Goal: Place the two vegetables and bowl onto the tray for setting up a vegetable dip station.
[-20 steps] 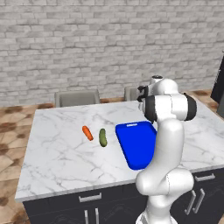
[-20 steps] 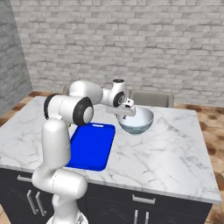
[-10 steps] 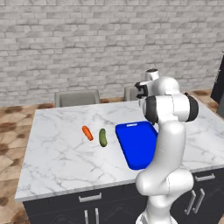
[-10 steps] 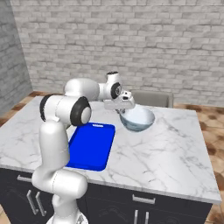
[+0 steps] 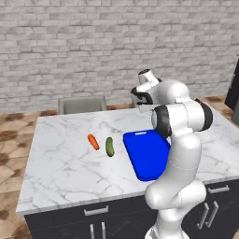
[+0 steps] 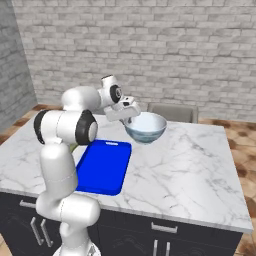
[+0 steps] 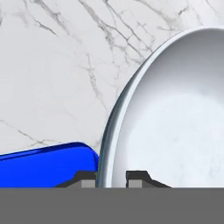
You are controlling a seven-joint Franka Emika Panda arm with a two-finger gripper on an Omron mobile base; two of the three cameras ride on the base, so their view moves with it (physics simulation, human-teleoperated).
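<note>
The bowl [image 6: 145, 127] is round and pale grey-white with a faint bluish sheen inside, and it hangs clear of the marble bench [image 6: 190, 170], above the stone just past the far end of the tray [image 6: 103, 165]. The pincer [image 6: 131, 113] is pinching the bowl's near rim, one fingertip inside the wall and one outside, as the hand view shows up close [image 7: 111, 177].

The tray is flat, bright blue, with rounded corners and a handle slot at its far end; nothing lies on it. In the hand view a blue corner of it [image 7: 48, 162] sits below and to the left of the bowl [image 7: 175, 109].

The left base view brings in what the right one hides behind the arm: the orange carrot [image 5: 93, 142] and the dark green cucumber [image 5: 109, 146] lying side by side on the bench, near each other but apart, left of the tray [image 5: 147, 154]. There the arm's body covers the bowl.
</note>
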